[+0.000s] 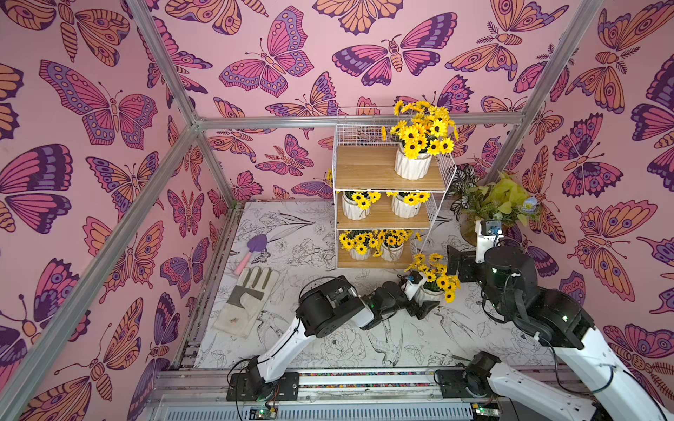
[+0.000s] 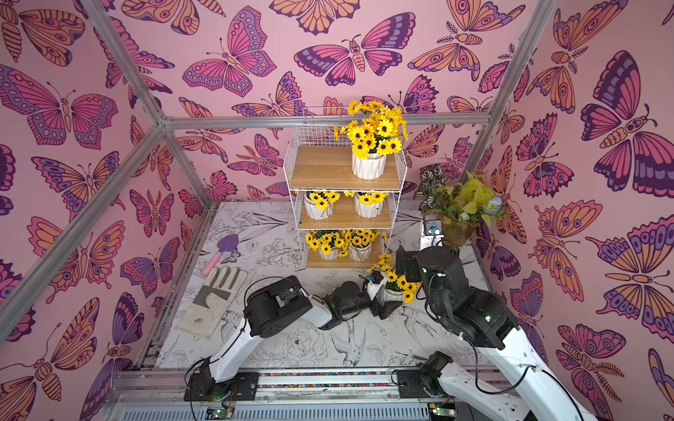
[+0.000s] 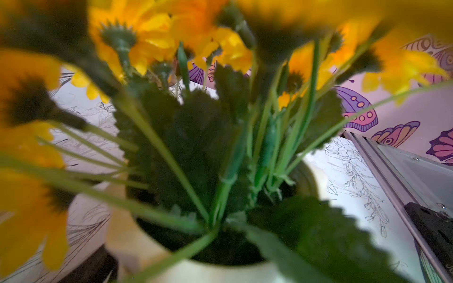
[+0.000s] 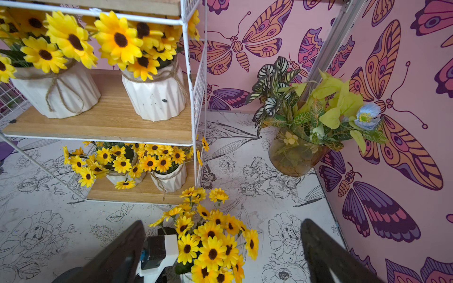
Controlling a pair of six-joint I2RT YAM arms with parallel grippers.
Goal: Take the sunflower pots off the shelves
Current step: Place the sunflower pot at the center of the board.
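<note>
The shelves [image 1: 364,167] hold five sunflower pots: one on the top board [image 1: 413,164], two on the middle board [image 1: 355,209] [image 1: 405,207], and two on the bottom board [image 1: 359,251] [image 1: 392,249]. A further sunflower pot [image 1: 432,291] [image 2: 392,293] stands on the table in front of the rack's right corner. My left gripper [image 1: 419,299] is shut on it from the left side. In the left wrist view its white rim [image 3: 215,272] and stems fill the picture. My right gripper [image 4: 221,224] [image 1: 455,261] hovers open just above and to the right of those flowers, holding nothing.
A brownish glass pot of yellow-green foliage [image 1: 499,200] stands in the back right corner, close to the right arm. A purple trowel [image 1: 251,248] and a work glove [image 1: 248,302] lie at the left of the table. Aluminium frame posts border the table.
</note>
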